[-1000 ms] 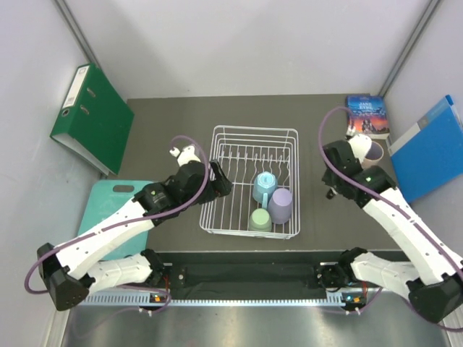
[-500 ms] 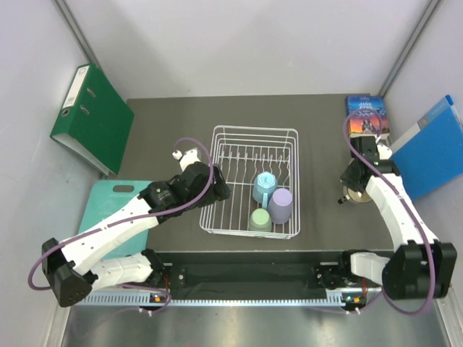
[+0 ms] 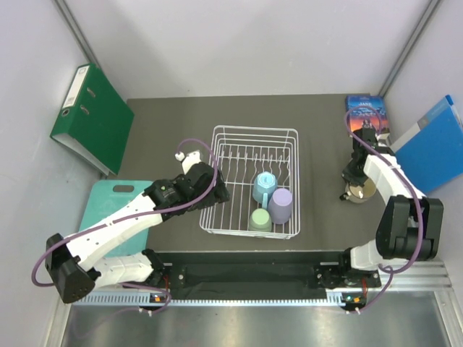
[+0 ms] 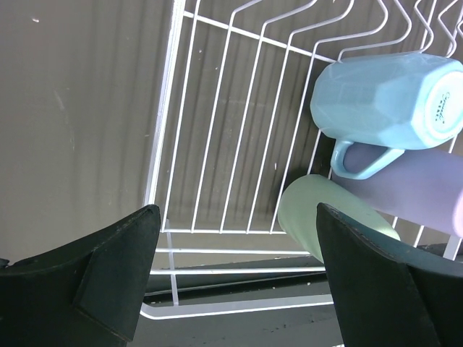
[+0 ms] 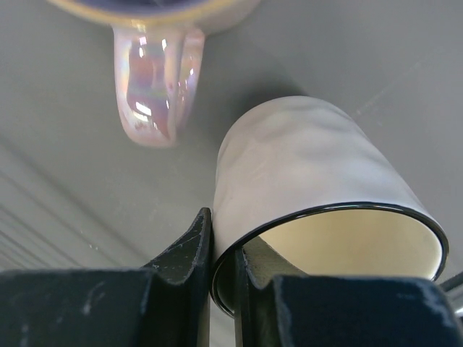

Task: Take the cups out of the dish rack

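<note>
The white wire dish rack (image 3: 217, 155) stands mid-table and holds three cups: light blue (image 3: 264, 186), lavender (image 3: 281, 204) and sage green (image 3: 260, 219). In the left wrist view the light blue (image 4: 387, 101), lavender (image 4: 427, 191) and green (image 4: 318, 213) cups lie at the right of the rack (image 4: 217, 137). My left gripper (image 3: 221, 190) (image 4: 239, 289) is open and empty over the rack's near left part. My right gripper (image 3: 354, 185) (image 5: 226, 253) is shut on the rim of the cream cup (image 3: 359, 191) (image 5: 304, 166), right of the rack. A pink cup's handle (image 5: 155, 87) is just beyond it.
A green binder (image 3: 92, 117) leans at the back left and a teal cutting board (image 3: 107, 210) lies left of the rack. A book (image 3: 365, 113) and a blue folder (image 3: 432, 148) sit at the back right, close to my right arm.
My right arm has swung right and folded back, carrying the cream cup to the spot beside the pink cup. My left gripper has shifted slightly toward the rack's near left corner.
</note>
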Tool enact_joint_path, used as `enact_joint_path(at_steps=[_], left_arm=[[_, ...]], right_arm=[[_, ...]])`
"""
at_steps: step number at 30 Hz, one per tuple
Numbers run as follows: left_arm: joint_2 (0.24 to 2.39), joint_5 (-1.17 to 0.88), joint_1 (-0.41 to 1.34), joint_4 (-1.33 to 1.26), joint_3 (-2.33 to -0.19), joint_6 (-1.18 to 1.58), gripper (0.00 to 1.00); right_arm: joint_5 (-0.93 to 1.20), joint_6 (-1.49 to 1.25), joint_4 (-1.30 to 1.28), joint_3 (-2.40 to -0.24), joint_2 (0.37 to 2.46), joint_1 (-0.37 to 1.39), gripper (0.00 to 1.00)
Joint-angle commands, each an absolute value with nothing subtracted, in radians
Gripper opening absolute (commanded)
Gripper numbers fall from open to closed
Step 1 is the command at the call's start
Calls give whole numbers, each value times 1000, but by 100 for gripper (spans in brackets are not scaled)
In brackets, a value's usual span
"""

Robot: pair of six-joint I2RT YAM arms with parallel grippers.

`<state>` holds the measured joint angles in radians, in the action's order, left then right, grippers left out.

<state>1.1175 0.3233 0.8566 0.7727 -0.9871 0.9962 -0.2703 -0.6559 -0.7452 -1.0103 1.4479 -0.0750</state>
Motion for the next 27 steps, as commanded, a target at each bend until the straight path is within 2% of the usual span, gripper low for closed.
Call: enact_joint_path(at_steps=[1, 7, 9, 10, 13, 24, 27], left_arm=[[1132, 327, 856, 779, -1026, 997, 93], [1161, 322, 856, 778, -1032, 996, 93], [1172, 319, 856, 778, -1034, 996, 93], [1175, 318, 856, 776, -1034, 996, 93], [1184, 314, 856, 773, -1035, 996, 93], [1177, 324, 856, 765, -1042, 986, 93], [1170, 333, 856, 762, -1043, 968, 95]], right_arm=[[-295, -632, -687, -1077, 1477, -101, 0], [-281, -611, -680, -1103, 1539, -135, 0], [-273, -607, -675, -1106, 1548, -140, 7], [-261, -606, -673, -1109, 1549, -140, 15], [-241, -601, -658, -1111, 1545, -141, 26], [-141, -627, -684, -1147, 1416, -121, 42], [-101, -649, -707, -1181, 1344, -88, 54]])
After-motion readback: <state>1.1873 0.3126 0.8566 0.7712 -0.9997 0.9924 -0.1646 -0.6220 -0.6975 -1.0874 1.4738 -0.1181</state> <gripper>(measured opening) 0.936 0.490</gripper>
